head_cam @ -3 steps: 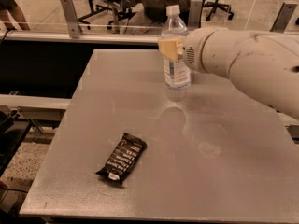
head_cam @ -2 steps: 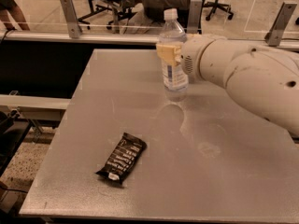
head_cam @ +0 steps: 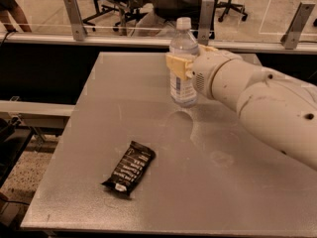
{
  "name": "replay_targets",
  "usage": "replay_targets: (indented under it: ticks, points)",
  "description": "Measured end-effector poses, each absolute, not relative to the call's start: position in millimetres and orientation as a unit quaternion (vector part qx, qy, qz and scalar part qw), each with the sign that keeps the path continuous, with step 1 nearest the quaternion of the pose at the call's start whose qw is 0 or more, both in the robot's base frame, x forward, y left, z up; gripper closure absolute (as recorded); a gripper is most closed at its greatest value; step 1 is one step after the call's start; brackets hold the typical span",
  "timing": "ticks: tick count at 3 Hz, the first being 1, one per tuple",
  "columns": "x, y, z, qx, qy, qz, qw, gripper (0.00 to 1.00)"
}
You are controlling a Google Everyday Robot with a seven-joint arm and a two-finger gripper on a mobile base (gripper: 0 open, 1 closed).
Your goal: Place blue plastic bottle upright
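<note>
The blue plastic bottle, clear with a pale label and a white cap, stands upright near the far middle of the grey table. Its base is at or just above the tabletop; I cannot tell whether it touches. My gripper reaches in from the right and is shut on the bottle's upper body. One yellowish finger shows on the bottle's left side. The white arm fills the right side of the view.
A dark snack bar wrapper lies flat at the front left of the table. A glass barrier with metal posts runs behind the table's far edge. Office chairs and a seated person are beyond it.
The gripper and the bottle have come down and slightly towards the camera, so the bottle's base is now lower, close to the tabletop. The snack bar has not moved.
</note>
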State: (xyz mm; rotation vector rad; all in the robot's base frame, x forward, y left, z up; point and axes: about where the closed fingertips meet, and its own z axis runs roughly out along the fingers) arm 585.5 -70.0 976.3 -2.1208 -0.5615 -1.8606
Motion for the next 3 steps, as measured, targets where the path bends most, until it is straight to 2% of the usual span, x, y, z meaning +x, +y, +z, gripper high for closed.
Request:
replay_targets:
  ticks: [3]
  points:
    - [558,-78,950,-0.711,-0.183,-0.666,0.133,1.00]
